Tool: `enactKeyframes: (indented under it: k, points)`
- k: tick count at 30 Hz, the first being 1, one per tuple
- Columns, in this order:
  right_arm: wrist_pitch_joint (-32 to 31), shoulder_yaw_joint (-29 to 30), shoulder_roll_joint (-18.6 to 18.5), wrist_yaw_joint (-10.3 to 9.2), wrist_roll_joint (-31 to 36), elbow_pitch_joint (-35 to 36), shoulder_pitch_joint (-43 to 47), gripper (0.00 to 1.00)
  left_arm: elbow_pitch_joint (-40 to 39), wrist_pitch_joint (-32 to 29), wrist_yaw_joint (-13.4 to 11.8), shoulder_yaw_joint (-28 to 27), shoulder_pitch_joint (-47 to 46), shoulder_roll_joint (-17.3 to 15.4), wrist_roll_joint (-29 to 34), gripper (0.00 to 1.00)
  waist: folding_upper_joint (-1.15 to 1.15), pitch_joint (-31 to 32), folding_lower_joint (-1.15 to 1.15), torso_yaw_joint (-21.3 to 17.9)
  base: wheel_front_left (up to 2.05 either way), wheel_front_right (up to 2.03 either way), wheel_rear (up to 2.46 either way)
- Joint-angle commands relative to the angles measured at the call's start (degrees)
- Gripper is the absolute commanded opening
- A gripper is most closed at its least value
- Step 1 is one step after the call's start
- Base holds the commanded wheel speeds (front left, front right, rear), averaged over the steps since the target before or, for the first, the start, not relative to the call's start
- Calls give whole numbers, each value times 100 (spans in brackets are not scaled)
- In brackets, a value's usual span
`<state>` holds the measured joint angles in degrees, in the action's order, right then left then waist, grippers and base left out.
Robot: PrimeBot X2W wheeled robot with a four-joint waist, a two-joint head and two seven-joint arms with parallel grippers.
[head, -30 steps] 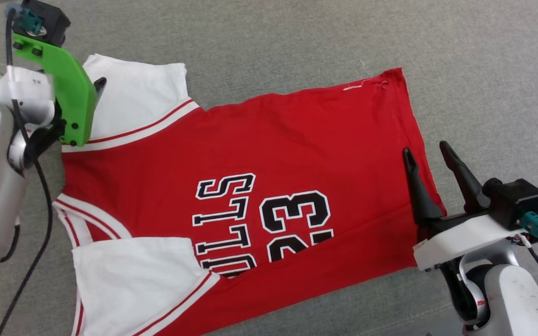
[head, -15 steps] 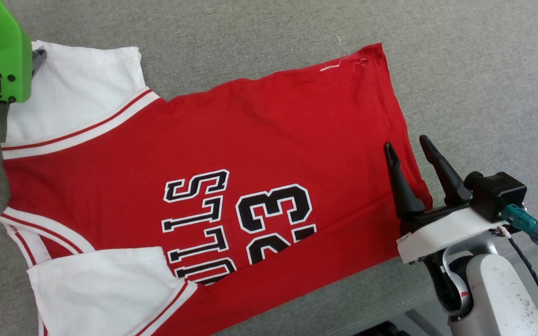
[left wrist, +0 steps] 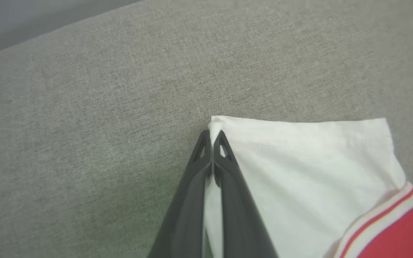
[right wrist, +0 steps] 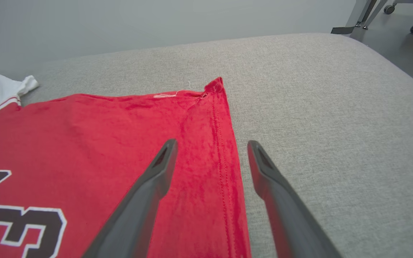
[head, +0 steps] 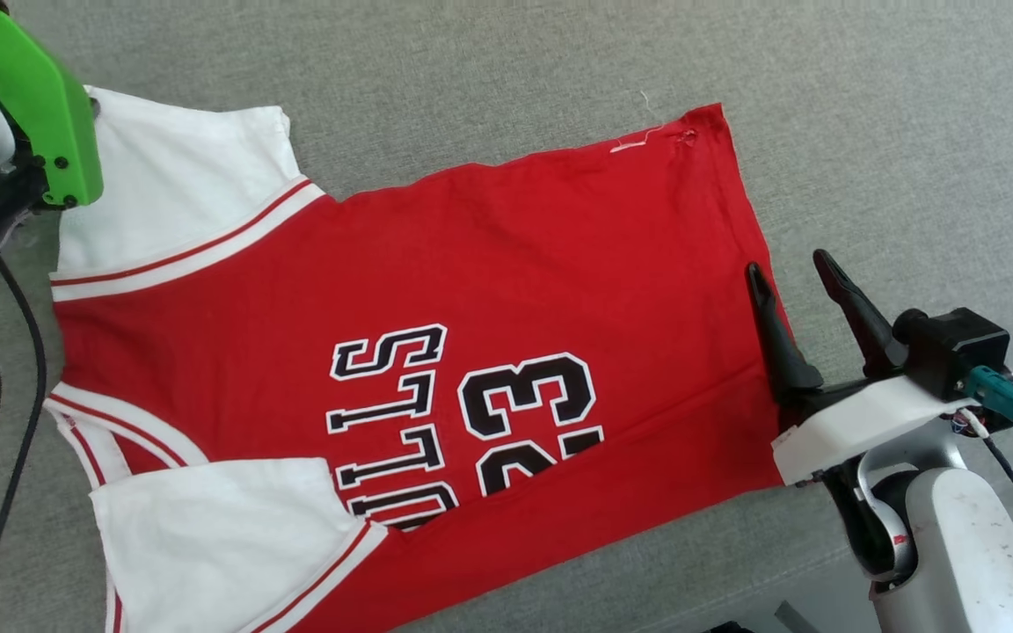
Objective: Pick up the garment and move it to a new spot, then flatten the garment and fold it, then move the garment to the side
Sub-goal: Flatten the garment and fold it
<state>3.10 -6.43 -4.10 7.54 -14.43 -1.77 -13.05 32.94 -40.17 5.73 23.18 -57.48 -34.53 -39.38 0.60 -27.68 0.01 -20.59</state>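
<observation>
We are looking down on a soft grey surface. The red jersey lies spread out on it, neck to our left and hem to our right, short of the far edge.

Closest to us, the near white sleeve lies turned in over the body. It covers a bit of the black letters beside the "23".

A little farther, at the right, our right gripper has its two fingers apart. One is over red cloth and one over grey, with the hem between them, and they hold nothing.

Farthest off, at the left, our left gripper is pinched tight on the corner of the far white sleeve.

We think the jersey is at its new spot and nearly flat. The far sleeve looks ready to be pulled straight or folded in. The real folding has begun but is not done yet, and the jersey has not gone to the side.
</observation>
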Motion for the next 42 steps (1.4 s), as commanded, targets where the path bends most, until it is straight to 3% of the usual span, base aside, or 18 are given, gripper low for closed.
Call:
enactKeyframes:
  k: [1,6,13,21,26,32,42]
  points:
    - [-98,34,-78,-5,61,60,21,100,-49,110,-12,-54,119,55,-111,0,-60,251,-1,214,0,0,0]
    - [-682,157,-425,-5,158,231,54,100,-508,514,52,-119,386,138,-283,0,-60,521,-1,504,0,0,0]
    - [-1993,196,-1087,-5,-1,564,-84,100,-1705,925,95,-46,980,237,-422,0,-60,646,-1,1014,0,0,0]
    - [-3473,160,-1807,-5,-303,578,-800,100,-3229,995,-224,-156,1611,107,-483,0,-60,357,-1,1411,0,0,0]
    - [-4194,187,-1940,-5,-550,222,-1451,100,-3933,948,-384,-173,1857,24,-473,0,-60,117,-1,1602,0,0,0]
    - [-4545,122,-2107,-5,-446,-389,-2003,100,-4280,986,-424,-111,1905,68,-434,0,-60,-103,-1,1802,0,0,0]
    - [-4490,-226,-2192,-5,-304,-1228,-2328,100,-4366,1090,-367,-13,1868,170,-428,0,-60,-273,-1,1963,0,0,0]
